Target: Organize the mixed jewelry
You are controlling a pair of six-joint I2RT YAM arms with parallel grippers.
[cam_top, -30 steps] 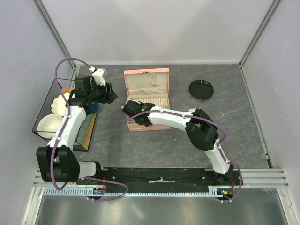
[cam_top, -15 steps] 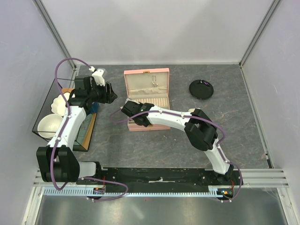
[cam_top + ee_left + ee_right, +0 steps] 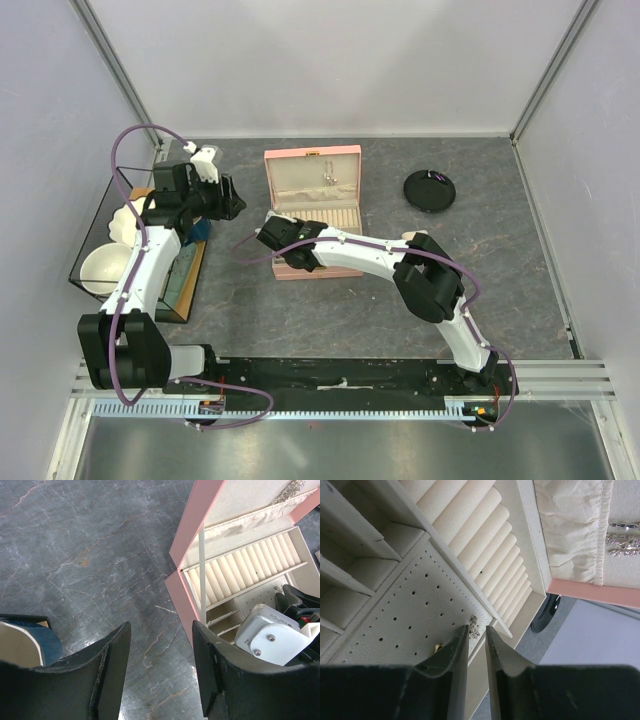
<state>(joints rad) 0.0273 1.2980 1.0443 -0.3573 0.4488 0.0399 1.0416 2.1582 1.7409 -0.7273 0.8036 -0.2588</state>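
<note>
Your right gripper [image 3: 476, 628] reaches into the open pink rectangular jewelry box [image 3: 580, 587], which sits near the middle of the table's far edge. Its jaws stand almost together over the perforated cream panel [image 3: 395, 615], with a tiny sparkling silvery stud [image 3: 473, 621] at the tips, and you cannot tell whether they grip it. A small gold piece [image 3: 438, 647] lies just beside them, glittering silvery chains [image 3: 622, 542] hang inside the lid, and your left gripper [image 3: 161, 625] hovers with jaws spread wide over the grey marbled table [image 3: 75, 555], toward its left edge.
</note>
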